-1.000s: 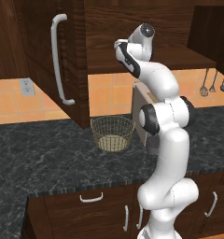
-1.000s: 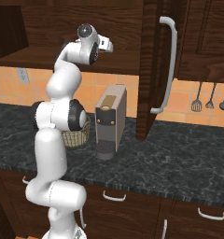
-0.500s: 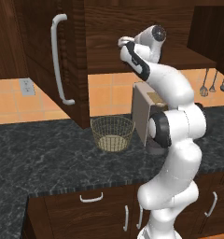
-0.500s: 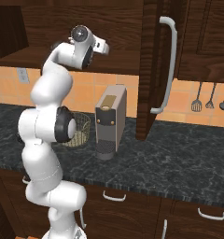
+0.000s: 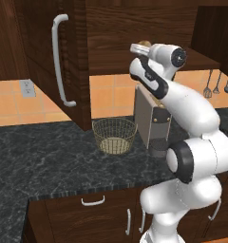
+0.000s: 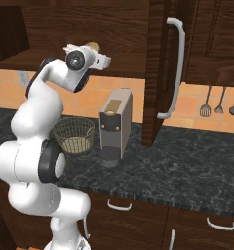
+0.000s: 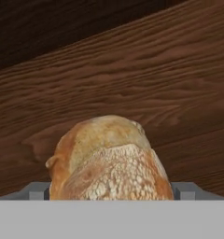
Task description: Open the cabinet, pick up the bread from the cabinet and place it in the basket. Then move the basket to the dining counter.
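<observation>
The dark brown wall cabinet [image 5: 40,52] [image 6: 160,63] stands with both doors swung open. The small golden-brown bread [image 7: 109,158] is held in my gripper, peeking just above my hand [image 5: 143,43] [image 6: 93,45]. My gripper [image 5: 139,48] [image 6: 95,52] [image 7: 112,193] is in front of the cabinet at shelf height and is closed, one grey finger [image 7: 39,191] on each side of the loaf. The round tan wire basket [image 5: 115,135] [image 6: 73,135] sits on the black counter below the cabinet, with nothing in it. The dining counter is out of view.
A grey coffee machine [image 5: 151,118] [image 6: 115,124] stands on the black speckled counter [image 5: 49,161] [image 6: 177,166] right of the basket, under my arm. Utensils [image 5: 215,85] [image 6: 219,105] hang on the orange tiled wall at the right. Low cabinets run below the counter.
My arm's elbow and shoulder have swung to the right while the hand drew back out of the cabinet, carrying the bread. Basket and doors have not moved.
</observation>
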You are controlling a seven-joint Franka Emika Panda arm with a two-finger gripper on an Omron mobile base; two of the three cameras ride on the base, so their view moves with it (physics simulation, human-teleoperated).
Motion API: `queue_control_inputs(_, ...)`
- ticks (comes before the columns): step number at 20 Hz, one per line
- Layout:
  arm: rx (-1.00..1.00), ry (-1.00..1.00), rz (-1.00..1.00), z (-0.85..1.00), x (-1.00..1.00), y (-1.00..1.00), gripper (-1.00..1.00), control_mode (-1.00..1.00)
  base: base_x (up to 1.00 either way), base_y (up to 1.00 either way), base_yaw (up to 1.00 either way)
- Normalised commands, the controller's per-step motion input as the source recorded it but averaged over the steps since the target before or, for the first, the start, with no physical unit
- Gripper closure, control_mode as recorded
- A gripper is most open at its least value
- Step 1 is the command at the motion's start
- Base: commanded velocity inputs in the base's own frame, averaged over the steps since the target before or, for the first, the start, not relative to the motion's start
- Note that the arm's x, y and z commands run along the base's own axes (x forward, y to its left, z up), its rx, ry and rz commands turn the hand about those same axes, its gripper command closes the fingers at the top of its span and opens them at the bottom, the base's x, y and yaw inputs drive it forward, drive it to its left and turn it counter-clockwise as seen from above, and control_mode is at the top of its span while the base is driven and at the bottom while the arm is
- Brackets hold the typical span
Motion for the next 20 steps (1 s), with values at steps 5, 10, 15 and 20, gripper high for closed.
queue_control_inputs(5,0.01,0.0,-0.04,0.63,-1.0,-0.04,1.0,-1.0,0.0,0.0,0.0)
queue_control_inputs(10,0.0,0.08,-0.01,0.56,-1.0,0.0,1.0,-1.0,0.0,0.0,0.0)
queue_control_inputs(15,0.0,0.33,0.0,0.3,-1.0,0.0,1.0,-1.0,0.0,0.0,0.0)
queue_control_inputs(20,-0.01,0.26,0.0,-0.13,-1.0,-0.01,1.0,-1.0,0.0,0.0,0.0)
